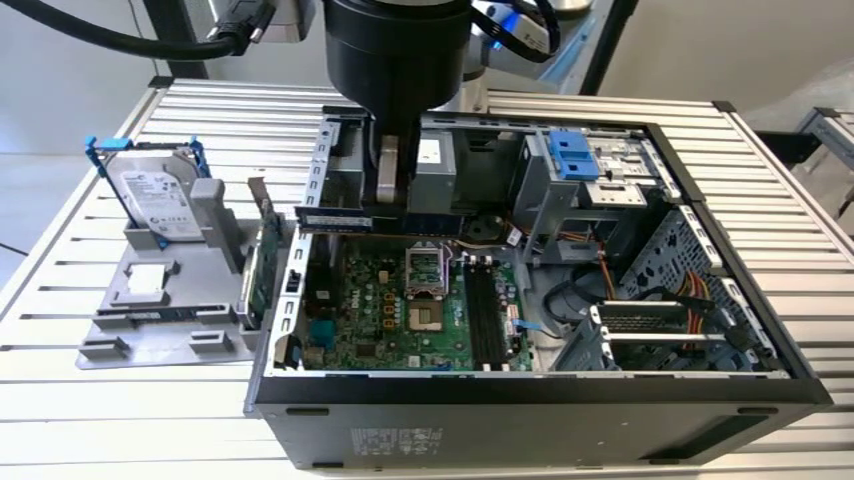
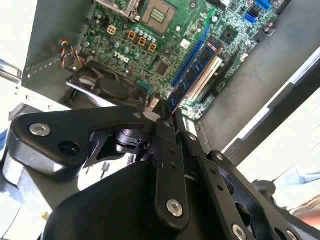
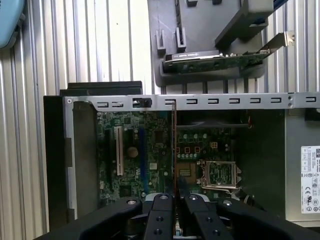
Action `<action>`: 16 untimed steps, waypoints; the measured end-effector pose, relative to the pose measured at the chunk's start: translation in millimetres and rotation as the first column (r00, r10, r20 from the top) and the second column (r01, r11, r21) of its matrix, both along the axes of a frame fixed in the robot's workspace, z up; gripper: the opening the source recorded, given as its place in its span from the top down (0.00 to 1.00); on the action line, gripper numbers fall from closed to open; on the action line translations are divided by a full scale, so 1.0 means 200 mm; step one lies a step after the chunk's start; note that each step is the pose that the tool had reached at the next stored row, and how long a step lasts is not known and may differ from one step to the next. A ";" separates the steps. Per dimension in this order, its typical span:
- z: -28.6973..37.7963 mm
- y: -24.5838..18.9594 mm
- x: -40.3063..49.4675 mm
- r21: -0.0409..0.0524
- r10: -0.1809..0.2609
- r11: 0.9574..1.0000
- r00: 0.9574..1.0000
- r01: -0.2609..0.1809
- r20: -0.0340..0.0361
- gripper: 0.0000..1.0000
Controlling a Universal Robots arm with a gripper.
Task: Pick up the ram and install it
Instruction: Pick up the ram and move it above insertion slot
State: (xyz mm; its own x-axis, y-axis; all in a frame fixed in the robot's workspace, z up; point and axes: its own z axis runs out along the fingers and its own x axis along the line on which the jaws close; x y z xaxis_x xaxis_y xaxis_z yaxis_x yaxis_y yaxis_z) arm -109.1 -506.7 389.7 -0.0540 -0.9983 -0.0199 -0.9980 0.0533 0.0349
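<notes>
Nearest, we see the black near wall of the open computer case (image 1: 534, 395) on the slatted table (image 1: 107, 420). Behind it lies the green motherboard (image 1: 380, 310) with its long black slots (image 1: 483, 318). Over the far part of the board hangs the ram (image 1: 334, 221), level and standing on its long edge, clear of the board and not seated in any slot. The gripper (image 1: 387, 205) reaches down from above and pinches the stick around its middle, pressing on its two flat faces. In both wrist views the ram (image 2: 197, 70) (image 3: 174, 145) runs out from between the fingertips above the board. At the exterior view's left, just beside the case, a grey holder (image 1: 147, 300) carries an expansion card (image 1: 263, 262) and, farther back, a hard drive (image 1: 158, 195).
</notes>
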 end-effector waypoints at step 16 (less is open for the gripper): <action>0.000 0.000 0.111 0.000 0.000 1.000 1.000 0.000 -0.001 1.00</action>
